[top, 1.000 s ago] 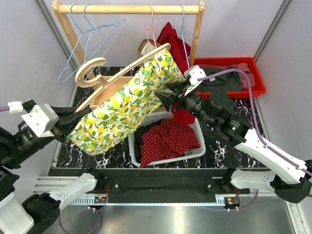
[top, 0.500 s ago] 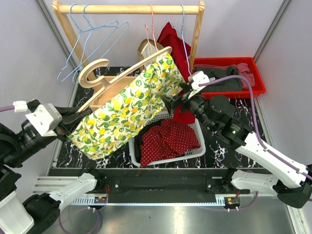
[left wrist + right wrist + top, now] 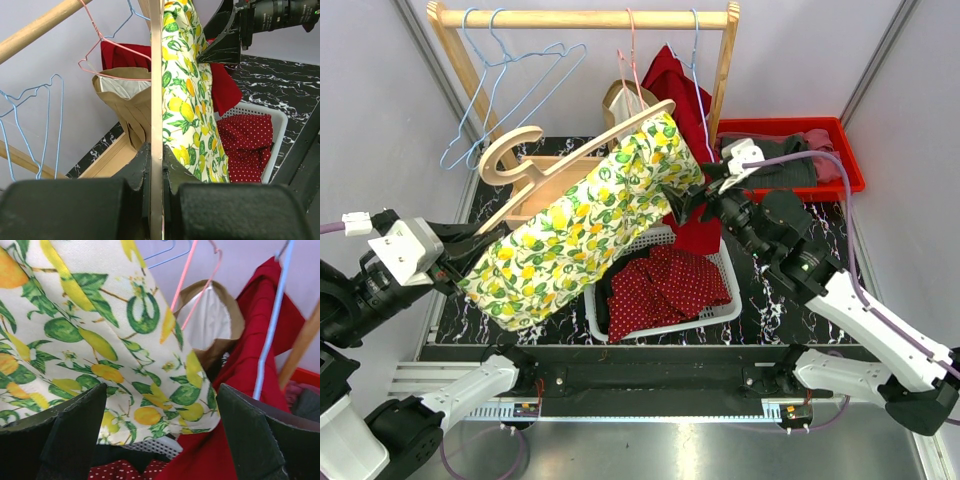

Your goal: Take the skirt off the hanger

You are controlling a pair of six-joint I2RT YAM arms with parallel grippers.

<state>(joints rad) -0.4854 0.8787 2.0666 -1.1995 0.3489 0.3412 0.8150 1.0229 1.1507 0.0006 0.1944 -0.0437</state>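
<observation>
From above, the lemon-print skirt (image 3: 585, 235) drapes the wooden hanger (image 3: 535, 165), up and left of the white basket (image 3: 660, 327). Left wrist: your left gripper (image 3: 156, 162) clamps the hanger's bar. Right wrist: your right gripper (image 3: 160, 435) gapes at the skirt's edge. The cloth is likely soft and light, so pinch a fold there.

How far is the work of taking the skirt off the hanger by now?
Done: the wooden hanger is off the rail, clamped in the left hand. In hand: the right hand is open beside the lemon-print skirt, at its far end, gripping nothing. Left: the skirt is still on the hanger and has to be pulled off.
</observation>
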